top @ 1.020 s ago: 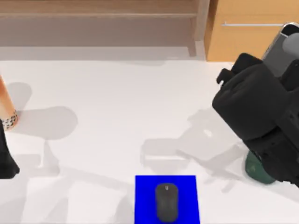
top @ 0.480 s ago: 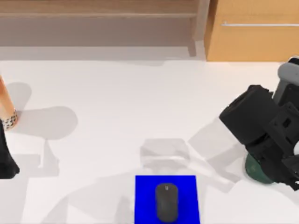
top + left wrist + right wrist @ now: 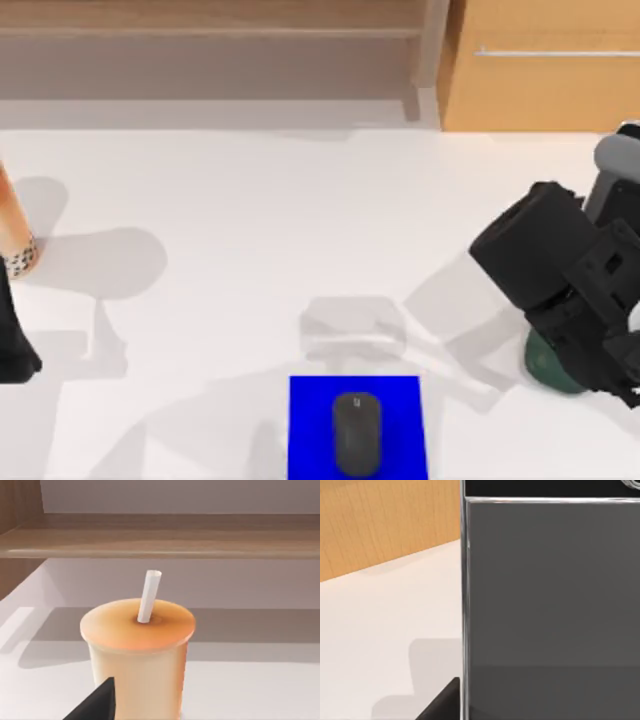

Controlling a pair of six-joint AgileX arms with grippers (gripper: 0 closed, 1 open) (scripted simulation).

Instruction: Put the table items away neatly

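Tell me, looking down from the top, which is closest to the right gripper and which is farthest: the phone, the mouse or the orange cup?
1. Phone: right edge, at the right gripper.
2. Mouse: bottom middle, on the blue mat.
3. Orange cup: far left edge.

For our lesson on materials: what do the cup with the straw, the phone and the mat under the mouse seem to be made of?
Cup: probably smooth plastic, judging by its soft sheen, with a matte white straw that could be paper or plastic.
Phone: flat grey screen, likely glass, with a bright, metal-looking edge.
Mat: flat, matte blue, perhaps fabric or rubber; it is hard to tell.
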